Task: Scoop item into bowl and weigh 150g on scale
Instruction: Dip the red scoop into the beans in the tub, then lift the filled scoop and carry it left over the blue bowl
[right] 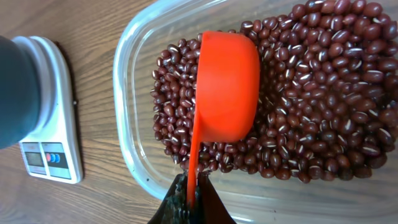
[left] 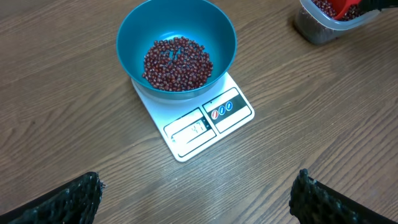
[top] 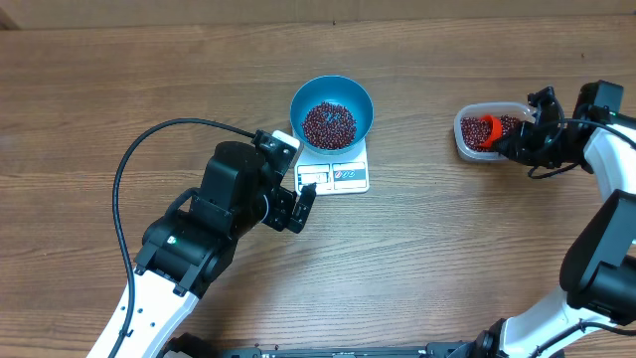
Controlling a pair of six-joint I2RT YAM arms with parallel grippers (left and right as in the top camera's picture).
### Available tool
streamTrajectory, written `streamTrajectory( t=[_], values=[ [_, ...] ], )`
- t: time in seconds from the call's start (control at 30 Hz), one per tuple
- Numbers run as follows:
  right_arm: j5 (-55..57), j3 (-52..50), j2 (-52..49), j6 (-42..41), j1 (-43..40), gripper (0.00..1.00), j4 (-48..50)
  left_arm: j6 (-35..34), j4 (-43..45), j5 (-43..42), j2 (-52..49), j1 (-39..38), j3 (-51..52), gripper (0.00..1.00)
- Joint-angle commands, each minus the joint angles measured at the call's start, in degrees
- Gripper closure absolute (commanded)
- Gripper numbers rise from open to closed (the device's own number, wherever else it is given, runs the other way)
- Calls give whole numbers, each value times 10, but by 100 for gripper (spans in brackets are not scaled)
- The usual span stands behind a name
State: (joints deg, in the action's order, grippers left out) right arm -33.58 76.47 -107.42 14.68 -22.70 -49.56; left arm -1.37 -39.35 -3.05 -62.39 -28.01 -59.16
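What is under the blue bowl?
The white scale; only its front strip with the display shows. The blue bowl covers the rest of its top, and the beans hide the bowl's floor.

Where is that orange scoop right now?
Seen from overhead, the orange scoop lies far right, in the clear tub of beans, its handle pinched by the right gripper.
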Motion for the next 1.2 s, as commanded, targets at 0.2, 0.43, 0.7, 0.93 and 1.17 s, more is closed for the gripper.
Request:
streamTrajectory(
  t=[0.2,0.43,0.7,0.93,1.17],
  values=[
    [-61,-3,0,9,-4,96,0,-5,1,-9,-2,3,1,0],
    [-73,-3,0,8,-4,96,-5,-5,1,-9,-2,3,1,0],
    [-129,-3,0,9,-50,96,-18,-5,1,-9,-2,3,1,0],
    [-191,-3,0,9,-94,96,-35,-5,1,-9,-2,3,1,0],
    [-246,-3,0,21,-97,96,-38,-5,2,-9,-2,3,1,0]
  ],
)
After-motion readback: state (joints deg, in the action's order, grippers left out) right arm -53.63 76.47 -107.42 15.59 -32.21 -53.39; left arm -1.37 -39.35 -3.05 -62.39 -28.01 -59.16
